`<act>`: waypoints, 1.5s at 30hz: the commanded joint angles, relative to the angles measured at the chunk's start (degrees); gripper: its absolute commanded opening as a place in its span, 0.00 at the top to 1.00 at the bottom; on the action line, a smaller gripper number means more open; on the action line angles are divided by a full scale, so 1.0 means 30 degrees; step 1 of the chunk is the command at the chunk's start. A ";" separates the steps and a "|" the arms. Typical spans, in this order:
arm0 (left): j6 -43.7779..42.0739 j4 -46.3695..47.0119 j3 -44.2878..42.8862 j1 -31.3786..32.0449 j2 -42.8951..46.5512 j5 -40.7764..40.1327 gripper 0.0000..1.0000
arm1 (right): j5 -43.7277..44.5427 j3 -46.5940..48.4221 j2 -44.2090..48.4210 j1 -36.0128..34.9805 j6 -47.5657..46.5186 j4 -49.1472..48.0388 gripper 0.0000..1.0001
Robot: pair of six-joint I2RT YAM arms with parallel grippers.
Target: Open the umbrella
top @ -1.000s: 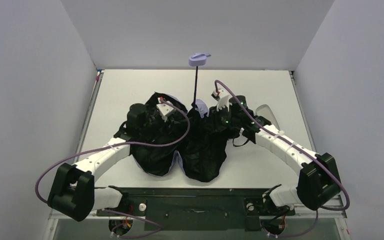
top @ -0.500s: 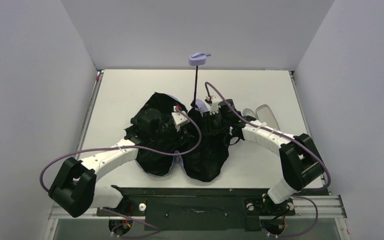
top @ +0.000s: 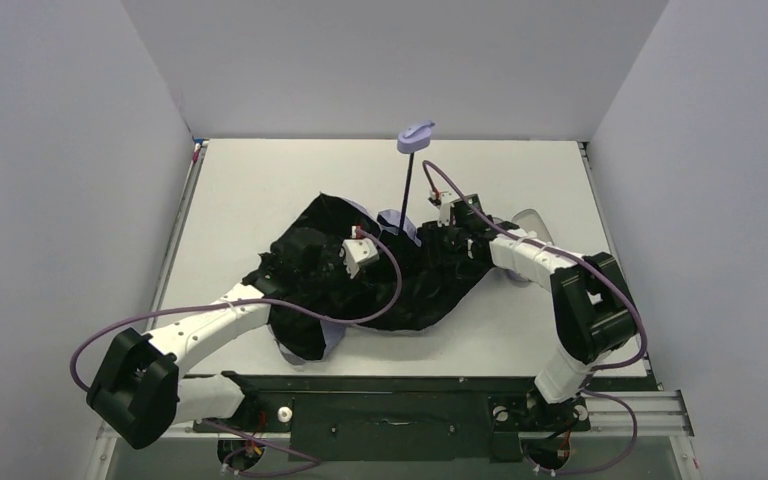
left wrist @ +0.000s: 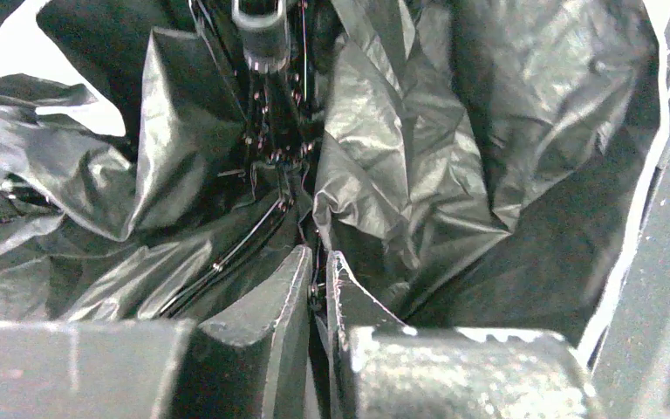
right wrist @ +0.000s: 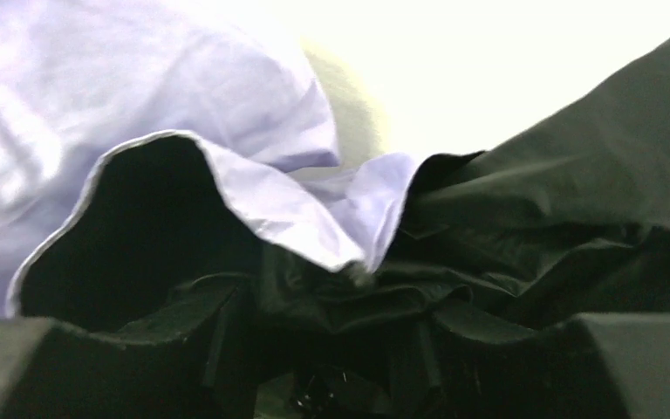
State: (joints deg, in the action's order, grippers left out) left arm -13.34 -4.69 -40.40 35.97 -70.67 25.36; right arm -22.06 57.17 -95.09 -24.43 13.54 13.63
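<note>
Umbrella (top: 380, 275), half-collapsed at mid-table between the two arms: crumpled black underside upward, lilac fabric showing at the hems. Thin black shaft (top: 407, 185) rises from the folds, tilted slightly right, and ends in the lilac handle (top: 416, 136). Left gripper (left wrist: 316, 288): fingers pressed almost together, pinching a thin black rib among the folds. Right gripper (right wrist: 331, 384): fingers spread, black fabric bunched between them. Canopy's near hem lies close to the near edge of the table (top: 250, 180); bare tabletop extends behind and to the far left.
</note>
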 commanded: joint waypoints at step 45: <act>-0.4070 -0.3328 0.1029 0.0224 0.0038 -0.1033 1.00 | -0.0602 -0.2416 0.2949 -0.1533 0.5191 -0.6494 0.74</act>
State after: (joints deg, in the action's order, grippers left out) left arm -25.12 -11.40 -37.50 36.64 -71.33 21.85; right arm -26.83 50.39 -83.90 -28.34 29.87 -2.63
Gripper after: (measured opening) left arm 0.061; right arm 0.254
